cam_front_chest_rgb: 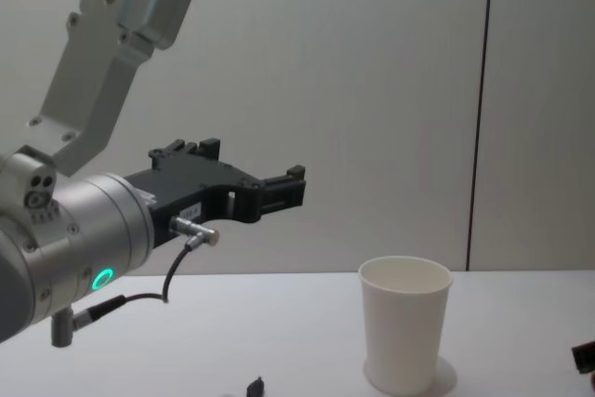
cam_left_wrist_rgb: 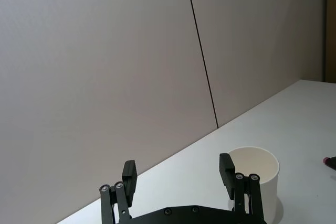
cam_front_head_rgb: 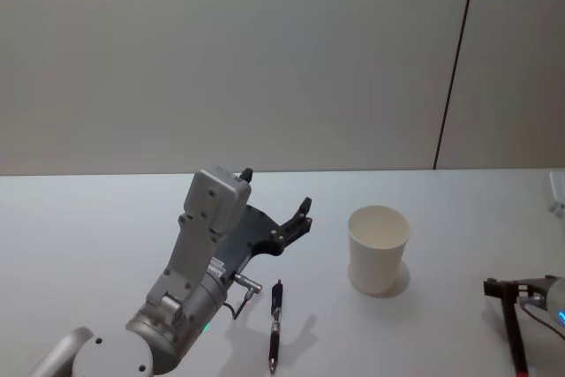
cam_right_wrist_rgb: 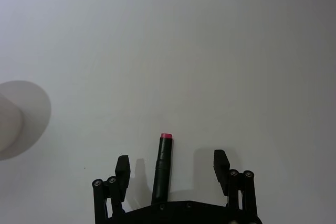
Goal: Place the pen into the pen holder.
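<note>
A white paper cup, the pen holder [cam_front_head_rgb: 378,249], stands upright on the table at centre right. A black pen [cam_front_head_rgb: 275,324] lies flat to its left, near the front. My left gripper [cam_front_head_rgb: 276,190] hovers open and empty above and behind that pen, left of the cup [cam_left_wrist_rgb: 254,179]. The chest view has this gripper [cam_front_chest_rgb: 284,191] well above the table, higher than the cup [cam_front_chest_rgb: 406,323]. At the front right, my right gripper [cam_right_wrist_rgb: 171,165] is open low over the table. A second dark pen with a pink tip [cam_right_wrist_rgb: 164,156] lies between its fingers, untouched.
The white table [cam_front_head_rgb: 106,227] runs back to a plain grey wall with a dark vertical seam [cam_front_head_rgb: 455,59]. Part of my right arm shows at the table's far right edge. Open table surface lies around the cup.
</note>
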